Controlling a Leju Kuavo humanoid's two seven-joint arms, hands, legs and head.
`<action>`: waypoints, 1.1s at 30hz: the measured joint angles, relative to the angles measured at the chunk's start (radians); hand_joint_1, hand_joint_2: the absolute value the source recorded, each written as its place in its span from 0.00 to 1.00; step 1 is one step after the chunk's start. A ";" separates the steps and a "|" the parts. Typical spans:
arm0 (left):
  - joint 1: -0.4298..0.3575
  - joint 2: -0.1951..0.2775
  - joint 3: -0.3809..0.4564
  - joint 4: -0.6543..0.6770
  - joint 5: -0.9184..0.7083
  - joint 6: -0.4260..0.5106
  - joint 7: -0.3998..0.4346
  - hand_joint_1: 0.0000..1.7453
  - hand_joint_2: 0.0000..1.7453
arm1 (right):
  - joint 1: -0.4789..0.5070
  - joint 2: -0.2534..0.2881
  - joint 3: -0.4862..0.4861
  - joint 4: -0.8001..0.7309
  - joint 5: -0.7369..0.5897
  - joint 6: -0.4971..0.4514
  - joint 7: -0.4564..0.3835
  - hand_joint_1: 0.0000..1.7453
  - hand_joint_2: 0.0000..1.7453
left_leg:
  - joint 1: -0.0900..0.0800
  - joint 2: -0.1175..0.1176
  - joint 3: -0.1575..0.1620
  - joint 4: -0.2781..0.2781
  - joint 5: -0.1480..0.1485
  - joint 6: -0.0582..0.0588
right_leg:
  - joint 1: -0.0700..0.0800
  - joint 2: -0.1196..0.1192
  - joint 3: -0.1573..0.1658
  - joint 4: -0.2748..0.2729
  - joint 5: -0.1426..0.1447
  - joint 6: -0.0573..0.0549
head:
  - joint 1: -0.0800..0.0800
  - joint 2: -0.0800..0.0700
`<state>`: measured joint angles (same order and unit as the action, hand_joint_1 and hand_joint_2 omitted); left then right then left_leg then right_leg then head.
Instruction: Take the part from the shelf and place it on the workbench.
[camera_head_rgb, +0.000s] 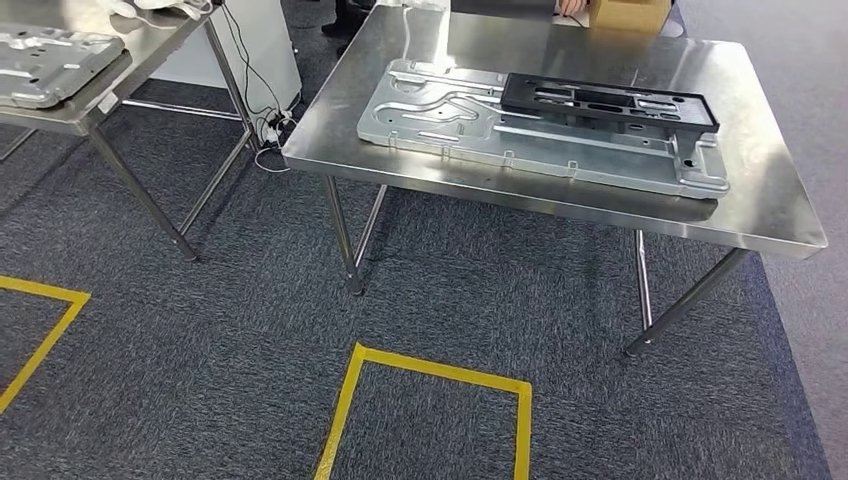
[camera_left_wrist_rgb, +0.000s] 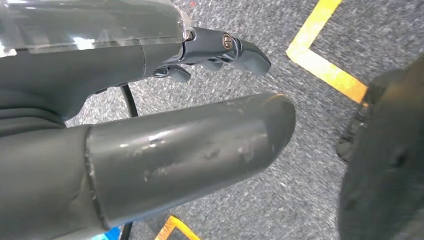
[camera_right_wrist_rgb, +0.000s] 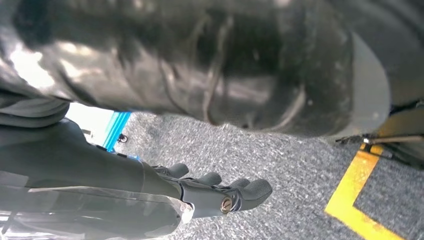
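**Part lying on the steel table, both hands empty over the carpet**

A steel table (camera_head_rgb: 560, 195) is seen at 1 o'clock in the head view, standing on grey carpet (camera_head_rgb: 250, 330). On its top a large silver stamped metal plate (camera_head_rgb: 470, 125) is laid flat, and a black plastic part (camera_head_rgb: 610, 102) is rested on the plate's far right portion, touching it. A second table (camera_head_rgb: 75, 110) is seen at 10 o'clock, well apart, with another silver plate (camera_head_rgb: 45, 62) on it. A cardboard box (camera_head_rgb: 628, 12) is placed at the far edge, at 1 o'clock, with a person's hand (camera_head_rgb: 572, 6) just beside it. Yellow tape lines (camera_head_rgb: 430, 372) are marked on the carpet at 6 o'clock.

The left hand (camera_left_wrist_rgb: 165, 130) is held above the carpet with its dark fingers (camera_left_wrist_rgb: 240, 50) extended and apart from the thumb, nothing being gripped. The right hand (camera_right_wrist_rgb: 200, 192) is likewise seen over the carpet, fingers (camera_right_wrist_rgb: 255, 190) stretched out side by side and nothing held
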<state>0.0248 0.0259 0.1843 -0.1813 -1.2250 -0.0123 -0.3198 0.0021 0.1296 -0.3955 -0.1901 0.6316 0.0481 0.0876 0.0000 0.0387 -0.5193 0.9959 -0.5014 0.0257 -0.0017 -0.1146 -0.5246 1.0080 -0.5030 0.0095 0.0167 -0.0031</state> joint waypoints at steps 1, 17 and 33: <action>0.001 0.000 0.000 0.000 0.000 0.000 0.001 0.00 0.00 | -0.001 0.000 0.000 0.000 0.000 0.000 0.001 0.00 0.00 | 0.003 -0.008 0.002 -0.004 0.004 0.006 | -0.002 0.016 -0.002 0.009 -0.009 0.006 | 0.000 0.000; -0.001 -0.002 -0.001 0.002 -0.004 -0.001 0.001 0.00 0.00 | 0.000 0.000 -0.006 0.001 0.004 -0.001 0.005 0.00 0.00 | 0.011 -0.136 -0.042 0.032 0.001 -0.019 | -0.014 0.138 -0.002 -0.009 0.005 -0.018 | 0.001 0.000; -0.004 -0.005 -0.030 0.003 -0.035 0.002 0.002 0.00 0.00 | -0.002 0.002 -0.006 0.001 0.042 -0.018 0.019 0.00 0.00 | 0.008 -0.016 -0.001 -0.021 0.020 0.010 | -0.007 0.042 0.007 0.042 -0.059 0.012 | 0.001 0.000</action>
<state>0.0210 0.0212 0.1545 -0.1781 -1.2602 -0.0107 -0.3178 -0.0003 0.1312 -0.4020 -0.1892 0.6733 0.0304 0.1066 0.0081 0.0228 -0.5198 0.9751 -0.4811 0.0358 -0.0083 -0.0724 -0.5180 1.0497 -0.5615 0.0217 0.0174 -0.0031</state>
